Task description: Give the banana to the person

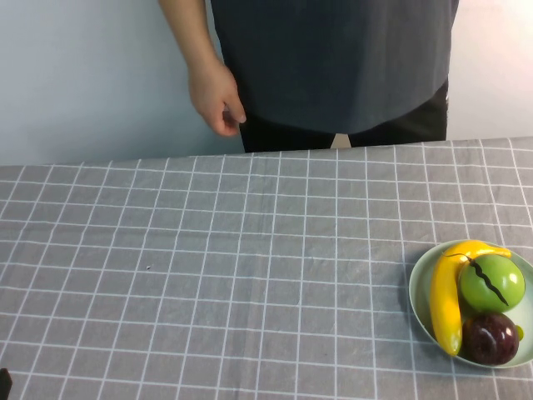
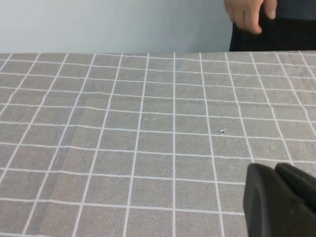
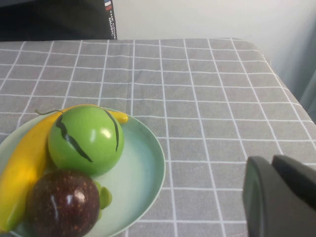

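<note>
one table [image 1: 208, 275], covered in grey cloth with a white grid, filling most of the high view; its far edge runs just below the person, and its right edge shows in the right wrist view past the plate. the whole left and middle of the cloth lies bare.

one person [image 1: 333, 67], standing at the far edge, dark grey shirt and black trousers, head out of frame; one bare hand [image 1: 215, 98] hangs with curled fingers, above the far left-of-centre part of the table.

one plate [image 1: 419, 304], pale green, shallow, at the near right of the table, partly cut by the frame edge.

one banana [image 1: 445, 304], bright yellow, lying in the plate along its left rim; long axis runs near to far, the far end curving right behind the apple, the near end beside the purple fruit.

one green apple [image 1: 492, 283], dark streaks on its skin, touching the banana.

one dark purple fruit [image 1: 490, 337], just near of the apple, touching the banana.

left gripper [image 2: 279, 200]: dark, well above bare cloth on the left side; fingers appear pressed together, holding nothing.

right gripper [image 3: 281, 197]: dark, over cloth beside the plate, apart from it; whether its fingers are apart or together cannot be told.
</note>
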You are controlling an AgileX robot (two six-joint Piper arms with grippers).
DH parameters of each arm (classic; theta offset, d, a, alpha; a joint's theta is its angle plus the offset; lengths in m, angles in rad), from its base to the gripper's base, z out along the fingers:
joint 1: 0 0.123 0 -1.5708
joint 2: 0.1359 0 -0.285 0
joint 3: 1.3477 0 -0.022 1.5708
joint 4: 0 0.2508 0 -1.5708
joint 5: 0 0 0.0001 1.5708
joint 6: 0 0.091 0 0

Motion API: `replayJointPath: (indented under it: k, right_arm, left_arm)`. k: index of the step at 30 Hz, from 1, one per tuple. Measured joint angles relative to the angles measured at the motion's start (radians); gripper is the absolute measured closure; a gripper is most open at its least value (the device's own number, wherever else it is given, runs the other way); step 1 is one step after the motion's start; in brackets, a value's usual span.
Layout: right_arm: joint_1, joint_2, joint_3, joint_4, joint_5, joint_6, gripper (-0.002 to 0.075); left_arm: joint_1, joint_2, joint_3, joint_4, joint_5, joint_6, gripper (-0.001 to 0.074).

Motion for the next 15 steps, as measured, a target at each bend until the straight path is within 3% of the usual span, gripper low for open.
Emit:
replayJointPath:
  k: [15]
  right_arm:
    - [0.0,0.0,0.0,-0.037,0.0,0.0,0.0733]
  left_arm:
    - [0.0,0.0,0.0,0.0,0.0,0.0,0.074]
